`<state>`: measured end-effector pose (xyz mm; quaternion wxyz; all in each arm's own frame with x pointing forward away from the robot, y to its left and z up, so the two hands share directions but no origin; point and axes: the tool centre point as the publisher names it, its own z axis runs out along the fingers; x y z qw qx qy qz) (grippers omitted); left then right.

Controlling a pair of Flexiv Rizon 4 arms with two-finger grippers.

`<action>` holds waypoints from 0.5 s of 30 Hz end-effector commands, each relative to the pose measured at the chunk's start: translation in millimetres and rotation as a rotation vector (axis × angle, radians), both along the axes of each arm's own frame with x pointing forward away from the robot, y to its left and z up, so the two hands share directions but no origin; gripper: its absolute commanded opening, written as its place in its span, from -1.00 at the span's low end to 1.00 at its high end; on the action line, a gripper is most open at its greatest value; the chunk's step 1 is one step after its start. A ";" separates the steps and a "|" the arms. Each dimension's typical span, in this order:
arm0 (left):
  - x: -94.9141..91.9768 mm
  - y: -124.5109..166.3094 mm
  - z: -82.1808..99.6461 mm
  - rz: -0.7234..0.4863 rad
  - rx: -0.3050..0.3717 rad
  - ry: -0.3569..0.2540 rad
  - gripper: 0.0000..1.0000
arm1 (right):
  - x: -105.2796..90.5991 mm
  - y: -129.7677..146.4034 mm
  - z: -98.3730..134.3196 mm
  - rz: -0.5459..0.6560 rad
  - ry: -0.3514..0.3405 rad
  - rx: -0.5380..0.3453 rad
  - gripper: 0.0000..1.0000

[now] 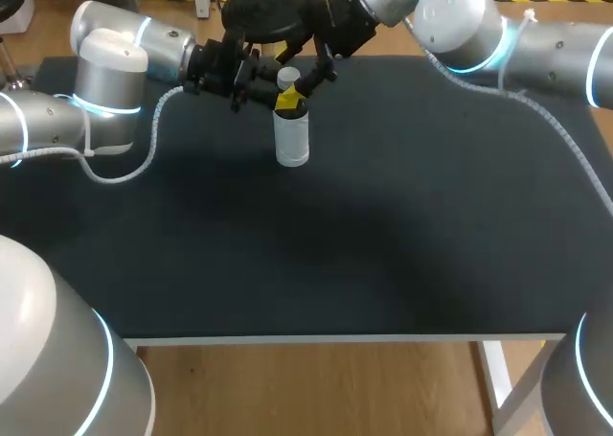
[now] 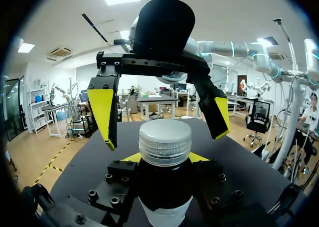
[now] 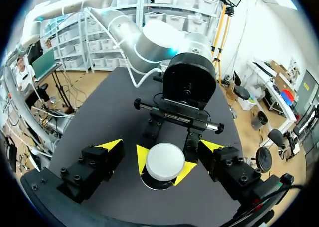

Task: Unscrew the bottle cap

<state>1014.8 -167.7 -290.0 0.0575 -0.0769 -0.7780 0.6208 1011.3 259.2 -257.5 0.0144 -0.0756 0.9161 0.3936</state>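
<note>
the bottle [image 1: 292, 141] stands upright on the bench [image 1: 383, 244], towards its far edge, and both arms meet over it. the left claw [image 2: 164, 159] comes in level from the bottle's left and is clamped on its neck just under the cap [image 2: 165, 141], one yellow tip pressed against each side. that grip most likely serves as an anchor, so the bottle does not spin or tip when the cap is twisted. the right claw [image 3: 162, 146] comes in over the bottle from the upper right, slanting down with its fingers spread wide. its yellow tips flank the cap on two sides without touching it. it seems centred on the cap so that it can close on the ribbed rim and turn. the cap looks fully seated, so i judge the unscrewing not yet begun. gripping low on the neck leaves the whole cap free for the upper claw.
</note>
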 end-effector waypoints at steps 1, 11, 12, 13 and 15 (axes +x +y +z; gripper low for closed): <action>0.0 0.0 -0.3 -0.001 0.000 0.001 -1.00 | -1.4 -0.9 -1.4 -0.002 0.003 0.004 1.00; 0.0 0.0 -0.3 -0.001 0.000 0.001 -1.00 | 2.3 -1.0 -2.0 0.018 0.041 0.018 1.00; 0.0 0.0 -0.3 -0.001 0.000 0.001 -1.00 | 2.3 -1.0 -2.0 0.019 0.044 0.019 1.00; 0.0 0.0 -0.3 -0.001 0.000 0.001 -1.00 | 2.3 -1.0 -2.0 0.019 0.045 0.019 1.00; 0.0 0.0 -0.3 -0.001 0.000 0.001 -1.00 | 2.3 -0.8 -2.0 0.020 0.049 0.019 1.00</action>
